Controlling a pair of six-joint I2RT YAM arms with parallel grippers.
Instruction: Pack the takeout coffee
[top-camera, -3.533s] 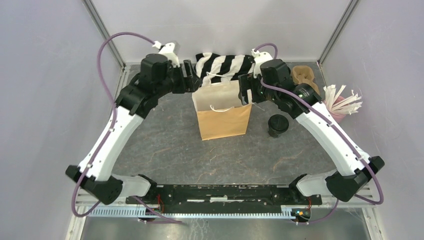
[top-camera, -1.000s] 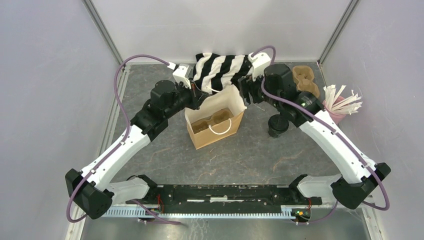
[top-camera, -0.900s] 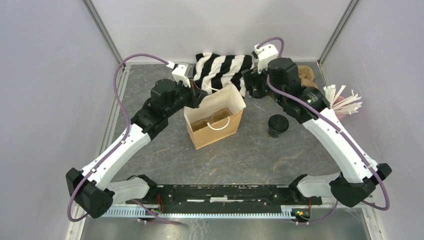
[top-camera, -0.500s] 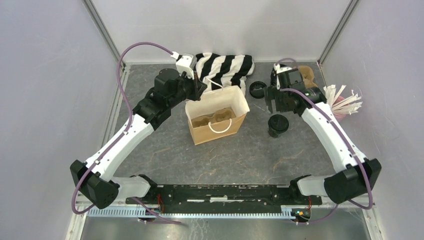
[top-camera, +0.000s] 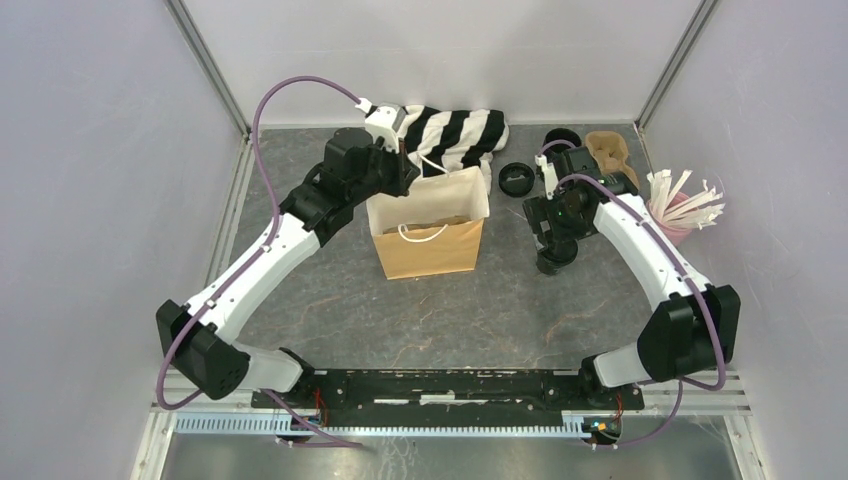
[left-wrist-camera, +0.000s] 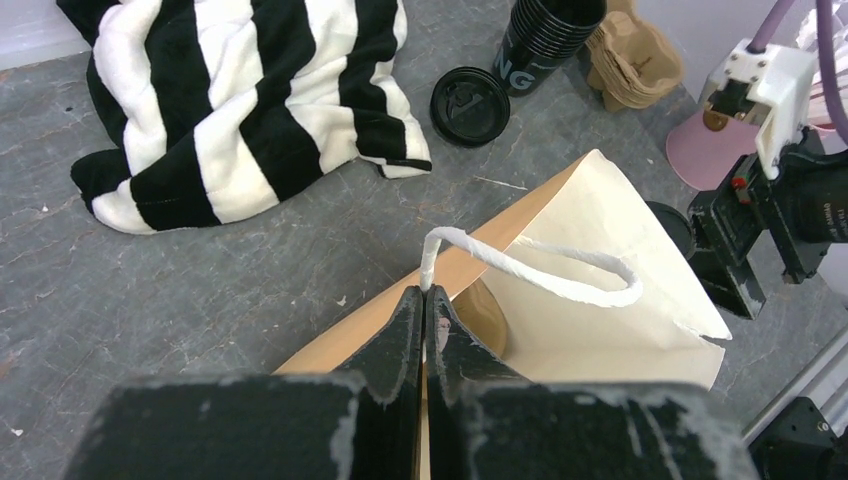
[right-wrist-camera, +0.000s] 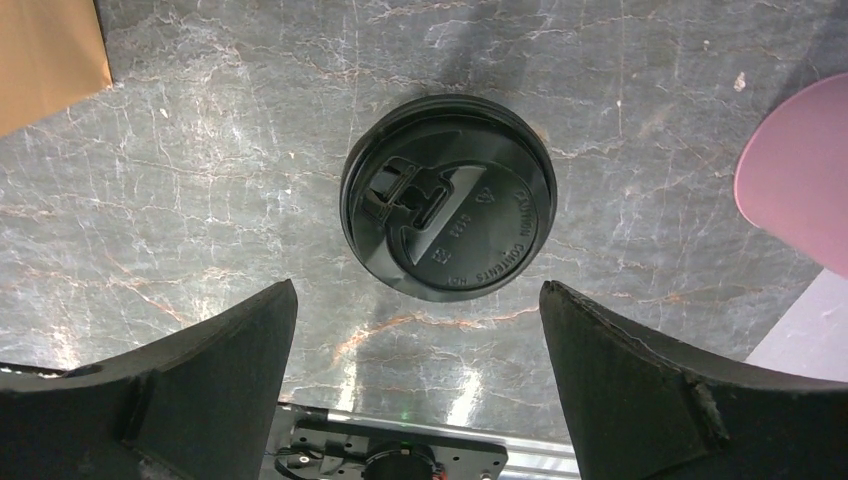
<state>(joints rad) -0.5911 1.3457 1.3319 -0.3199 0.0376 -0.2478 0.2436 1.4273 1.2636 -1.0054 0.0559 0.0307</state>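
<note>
1. Right claw (right-wrist-camera: 415, 300) is spread wide, hovering directly over the takeout coffee (right-wrist-camera: 448, 221).
2. Takeout coffee stands upright on the tabletop (top-camera: 480, 310), right of the brown paper bag (top-camera: 430, 252), apart from it.
3. Left claw (left-wrist-camera: 424, 300) pinches the bag's white handle (left-wrist-camera: 530, 265).

The right hand (right-wrist-camera: 417, 288) hangs wide open directly above the lidded takeout coffee (right-wrist-camera: 448, 205).
</note>
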